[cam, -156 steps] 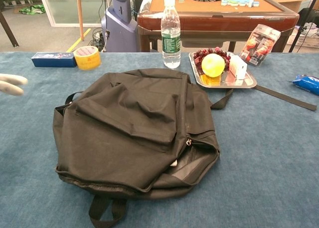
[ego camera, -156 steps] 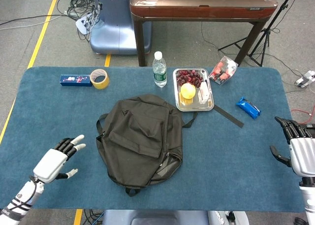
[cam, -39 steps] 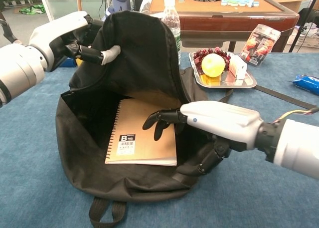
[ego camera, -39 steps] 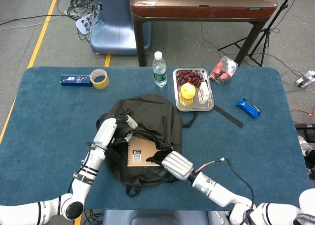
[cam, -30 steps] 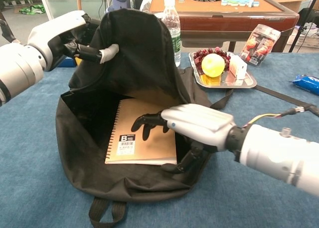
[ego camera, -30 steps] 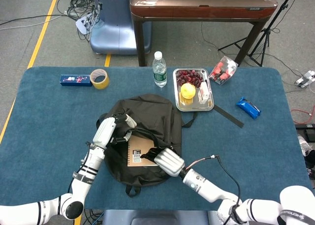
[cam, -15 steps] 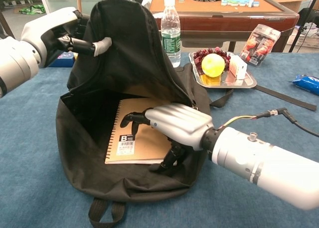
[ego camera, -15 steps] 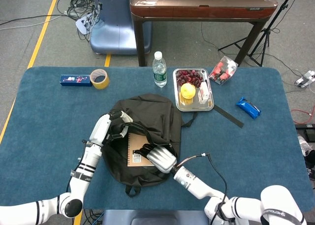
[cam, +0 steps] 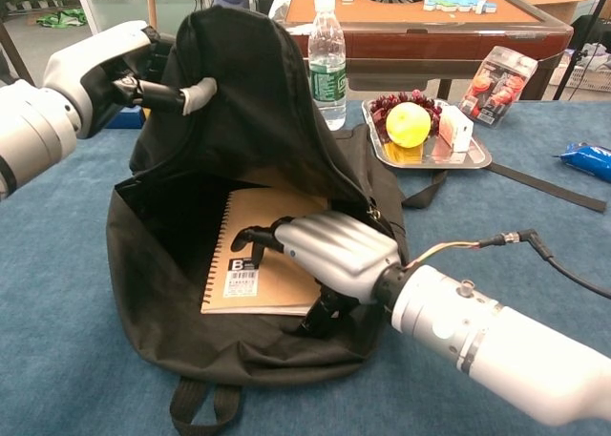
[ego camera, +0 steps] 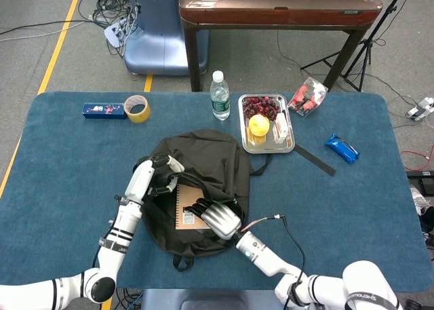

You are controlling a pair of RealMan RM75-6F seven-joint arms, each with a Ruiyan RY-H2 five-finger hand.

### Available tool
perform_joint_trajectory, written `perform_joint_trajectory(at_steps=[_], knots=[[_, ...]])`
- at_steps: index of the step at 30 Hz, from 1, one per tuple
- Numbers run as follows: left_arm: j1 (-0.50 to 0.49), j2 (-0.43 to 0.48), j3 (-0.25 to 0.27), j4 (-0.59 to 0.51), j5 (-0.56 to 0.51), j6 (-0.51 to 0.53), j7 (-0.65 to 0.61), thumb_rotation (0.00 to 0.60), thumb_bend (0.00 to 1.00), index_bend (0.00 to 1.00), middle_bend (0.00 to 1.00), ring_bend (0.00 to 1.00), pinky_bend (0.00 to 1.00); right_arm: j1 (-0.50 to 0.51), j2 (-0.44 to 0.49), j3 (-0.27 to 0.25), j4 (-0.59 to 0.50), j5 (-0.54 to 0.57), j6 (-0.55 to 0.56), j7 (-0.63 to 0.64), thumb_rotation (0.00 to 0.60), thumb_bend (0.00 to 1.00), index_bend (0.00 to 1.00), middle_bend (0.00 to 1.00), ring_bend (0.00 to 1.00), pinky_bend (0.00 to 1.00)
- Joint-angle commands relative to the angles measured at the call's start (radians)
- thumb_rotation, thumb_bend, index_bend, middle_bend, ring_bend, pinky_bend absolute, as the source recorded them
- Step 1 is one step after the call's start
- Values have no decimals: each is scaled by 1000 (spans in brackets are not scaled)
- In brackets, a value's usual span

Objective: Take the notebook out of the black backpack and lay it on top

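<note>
- The black backpack (cam: 258, 159) lies on the blue table (ego camera: 339, 208), its flap lifted at the far left by the left hand (cam: 115, 69), whose fingers pinch the fabric.
- The notebook (cam: 263, 259), a brown spiral-bound one, lies flat inside the open backpack, its spine to the left.
- The right hand (cam: 320, 250) reaches in from the near right; its dark fingers (cam: 250, 236) rest curled on the cover, thumb beside the notebook's near right corner.

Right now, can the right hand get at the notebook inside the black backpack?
Probably yes. The left hand holds the backpack flap up, so the notebook lies uncovered, and the right hand is already inside the opening with its fingers over the cover.
</note>
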Motion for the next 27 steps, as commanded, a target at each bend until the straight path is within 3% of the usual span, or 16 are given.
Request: perform_joint_trajectory(at_steps=[1, 13, 24, 27], knots=[[0, -1, 1, 0, 1, -1, 1, 600, 686, 722, 462, 338, 146, 0, -21, -11, 36, -7, 13, 13, 600, 141, 215, 282, 192, 304], [-1, -4, 0, 3, -8, -7, 4, 600, 686, 722, 462, 338, 146, 29, -59, -6, 165, -30, 50, 39, 600, 149, 219, 284, 191, 304], [-4, -2, -12, 13, -35, -17, 10, 600, 686, 722, 462, 337, 146, 66, -93, -26, 303, -82, 108, 73, 600, 418, 317, 349, 237, 320], [-8, -2, -17, 15, -46, -23, 10, 600, 686, 722, 462, 337, 146, 73, -94, -29, 319, -90, 123, 78, 600, 450, 336, 362, 255, 336]])
